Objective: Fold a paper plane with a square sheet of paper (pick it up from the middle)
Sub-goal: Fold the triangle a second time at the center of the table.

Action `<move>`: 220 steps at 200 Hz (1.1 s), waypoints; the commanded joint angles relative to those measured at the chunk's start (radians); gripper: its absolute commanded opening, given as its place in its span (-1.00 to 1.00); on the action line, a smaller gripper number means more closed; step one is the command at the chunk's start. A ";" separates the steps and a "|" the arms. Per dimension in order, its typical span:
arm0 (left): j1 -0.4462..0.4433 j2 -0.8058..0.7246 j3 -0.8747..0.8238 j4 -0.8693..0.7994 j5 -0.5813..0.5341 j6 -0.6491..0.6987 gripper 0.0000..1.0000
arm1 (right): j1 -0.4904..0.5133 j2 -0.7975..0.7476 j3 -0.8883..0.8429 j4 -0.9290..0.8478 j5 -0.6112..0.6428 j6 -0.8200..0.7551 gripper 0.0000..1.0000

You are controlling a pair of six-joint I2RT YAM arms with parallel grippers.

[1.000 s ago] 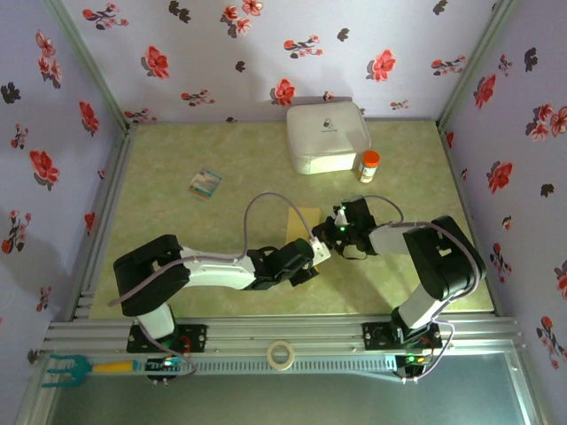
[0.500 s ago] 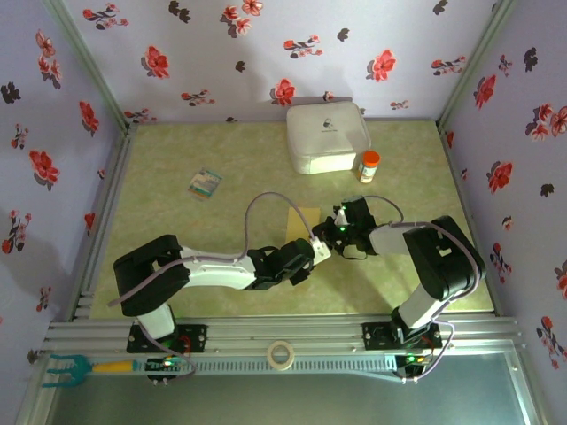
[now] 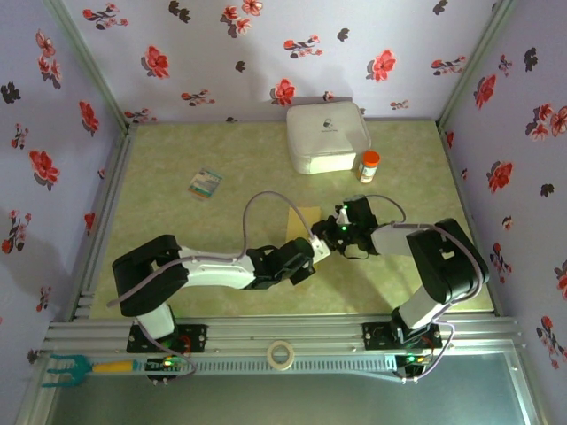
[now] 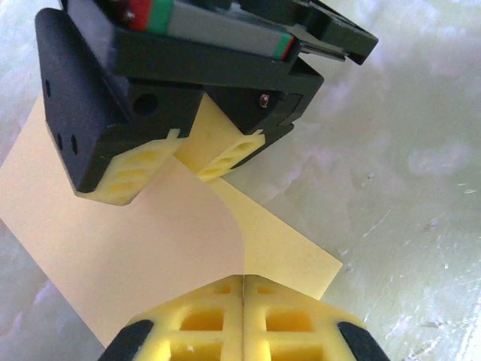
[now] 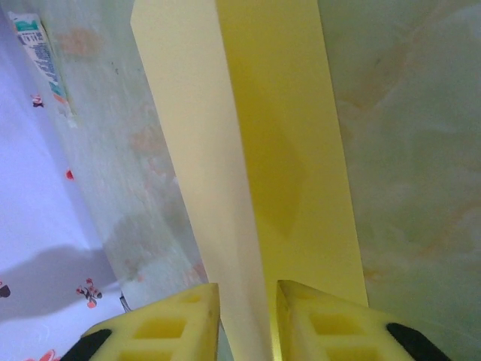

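Nearest, on the rail at the front edge, lie a roll of tape (image 3: 281, 354) and a teal-headed tool (image 3: 62, 368). Just beyond, the two arms reach in toward each other over the middle of the worktop (image 3: 177, 221). The left jaws are pressed fully together, and their yellow pads (image 4: 188, 327) pinch a lifted, curling edge of the square sheet of paper (image 4: 113, 248). The rest of the sheet lies flat at the middle of the worktop, slightly toward the right arm's side. The right jaws face the left ones from just beyond and stand a little apart. A raised flap of the sheet runs through the gap between their fingers (image 5: 169, 327), which do not clamp it. Farther off to the left lies a small teal-and-white card (image 3: 205, 183). At the back stand an orange-capped bottle (image 3: 368, 166) and, just beside it, a white rounded box (image 3: 326, 137).
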 commanded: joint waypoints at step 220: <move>0.261 -0.073 -0.071 0.101 0.504 -0.346 -0.97 | 0.093 -0.187 -0.115 -0.012 0.100 0.049 -0.87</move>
